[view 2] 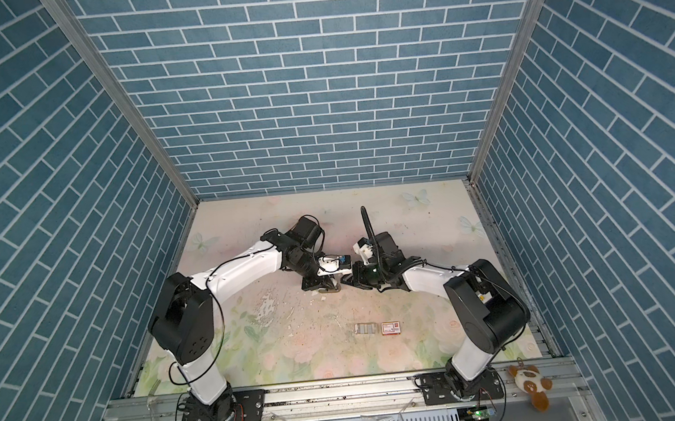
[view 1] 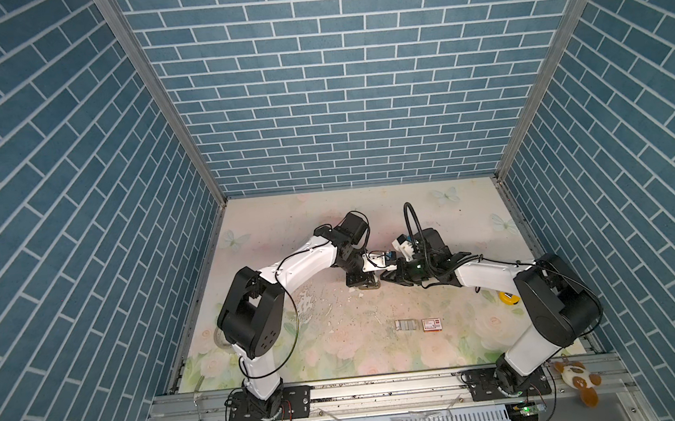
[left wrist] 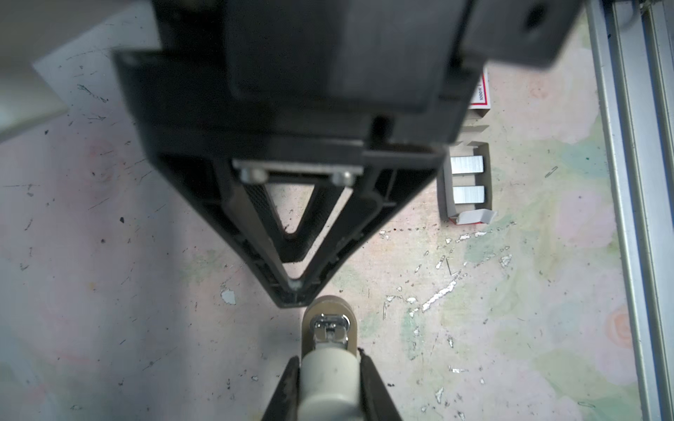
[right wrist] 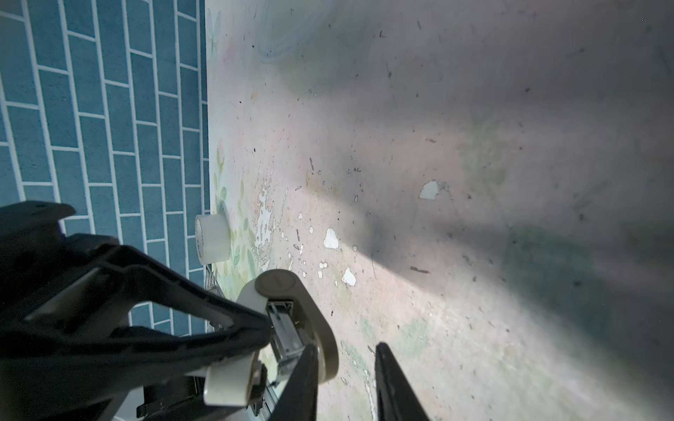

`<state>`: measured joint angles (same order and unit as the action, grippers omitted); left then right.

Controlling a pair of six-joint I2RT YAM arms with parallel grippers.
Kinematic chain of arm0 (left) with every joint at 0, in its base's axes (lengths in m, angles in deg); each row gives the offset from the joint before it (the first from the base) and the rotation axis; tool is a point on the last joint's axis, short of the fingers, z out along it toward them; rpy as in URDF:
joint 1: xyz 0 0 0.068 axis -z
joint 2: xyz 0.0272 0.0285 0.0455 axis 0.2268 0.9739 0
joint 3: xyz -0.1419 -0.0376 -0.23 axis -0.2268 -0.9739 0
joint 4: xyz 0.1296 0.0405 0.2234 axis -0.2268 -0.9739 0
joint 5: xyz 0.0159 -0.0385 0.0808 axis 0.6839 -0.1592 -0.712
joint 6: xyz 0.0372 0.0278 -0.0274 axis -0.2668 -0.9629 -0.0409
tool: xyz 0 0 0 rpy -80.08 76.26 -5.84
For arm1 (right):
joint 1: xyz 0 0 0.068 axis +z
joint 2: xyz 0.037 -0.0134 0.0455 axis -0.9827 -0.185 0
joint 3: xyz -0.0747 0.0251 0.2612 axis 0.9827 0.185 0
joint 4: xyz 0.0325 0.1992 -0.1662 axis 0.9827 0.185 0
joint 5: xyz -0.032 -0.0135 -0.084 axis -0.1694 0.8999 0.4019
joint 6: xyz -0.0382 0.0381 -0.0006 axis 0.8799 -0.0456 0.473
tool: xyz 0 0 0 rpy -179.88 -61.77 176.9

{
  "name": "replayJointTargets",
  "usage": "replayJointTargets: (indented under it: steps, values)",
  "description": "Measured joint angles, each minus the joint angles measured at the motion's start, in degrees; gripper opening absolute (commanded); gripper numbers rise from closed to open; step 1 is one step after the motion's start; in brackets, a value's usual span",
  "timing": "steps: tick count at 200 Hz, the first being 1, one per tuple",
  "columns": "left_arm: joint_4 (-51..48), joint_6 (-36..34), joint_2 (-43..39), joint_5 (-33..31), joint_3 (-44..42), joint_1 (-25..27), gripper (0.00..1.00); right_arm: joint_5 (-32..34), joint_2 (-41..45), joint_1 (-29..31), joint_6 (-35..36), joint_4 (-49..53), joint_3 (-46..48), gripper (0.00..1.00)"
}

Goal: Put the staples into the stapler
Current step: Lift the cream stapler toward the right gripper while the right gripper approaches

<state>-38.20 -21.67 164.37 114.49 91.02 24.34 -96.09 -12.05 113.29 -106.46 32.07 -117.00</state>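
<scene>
The cream and tan stapler (left wrist: 330, 386) is held up above mid-table, seen in both top views (view 1: 369, 286) (view 2: 330, 289). My left gripper (left wrist: 329, 359) is shut on its cream upper part. In the right wrist view the stapler (right wrist: 310, 310) gapes, with its metal channel showing between top and base. My right gripper (right wrist: 346, 353) is open; one finger is in front of the tan base, and the base's edge and table show between the fingers. The staples (view 1: 405, 325) (view 2: 365, 329) (left wrist: 467, 178) lie as silver strips in a pale tray nearer the front, apart from both grippers.
A red-and-white printed box (view 1: 432, 324) (view 2: 392, 328) lies beside the tray. A white tape roll (right wrist: 213, 237) stands by the left wall. A yellow object (view 1: 508, 297) sits behind the right arm. A plush toy (view 1: 578, 378) lies on the front rail. Blue brick walls enclose three sides.
</scene>
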Motion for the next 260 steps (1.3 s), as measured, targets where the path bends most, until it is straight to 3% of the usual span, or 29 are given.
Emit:
replayJointTargets:
  steps: [105, 260]
  values:
    - [0.59, 4.5, 0.02, 1.36, 1.79, 0.07, 0.0, 0.37, -0.24, 0.92, -0.04, -0.44, 0.09, 0.19]
    - [9.46, 18.12, 0.02, 6.36, 4.11, 0.07, 0.0, 1.46, -2.19, 2.62, -5.88, -14.23, 4.87, 0.2]
